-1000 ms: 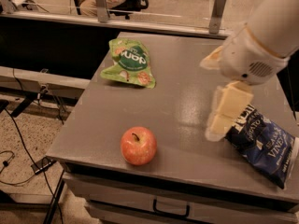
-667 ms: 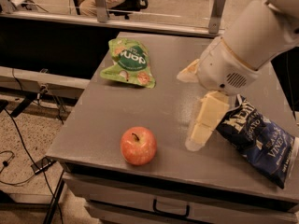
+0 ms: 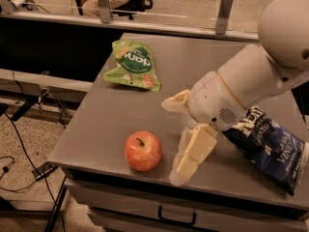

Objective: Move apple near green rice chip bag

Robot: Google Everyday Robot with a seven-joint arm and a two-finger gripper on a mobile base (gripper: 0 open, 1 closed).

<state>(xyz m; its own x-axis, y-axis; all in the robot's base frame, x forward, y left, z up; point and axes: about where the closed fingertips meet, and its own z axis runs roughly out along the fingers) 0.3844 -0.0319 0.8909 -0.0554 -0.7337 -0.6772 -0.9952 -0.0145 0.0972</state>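
Observation:
The red apple (image 3: 143,151) with yellowish patches stands on the grey table (image 3: 101,124) near its front edge. The green rice chip bag (image 3: 133,64) lies flat at the table's back left, well apart from the apple. My gripper (image 3: 173,140) is just right of the apple, low over the table, with its cream fingers (image 3: 193,151) spread open and holding nothing. The lower finger reaches down to the front edge beside the apple. The white arm comes in from the upper right.
A dark blue chip bag (image 3: 270,149) lies at the table's right, partly behind my arm. A drawer handle (image 3: 176,216) sits under the front edge. A railing and glass run behind the table. Cables lie on the floor at the left.
My gripper has moved left and down toward the table's front, from beside the blue bag to right beside the apple. The apple and both bags have not moved.

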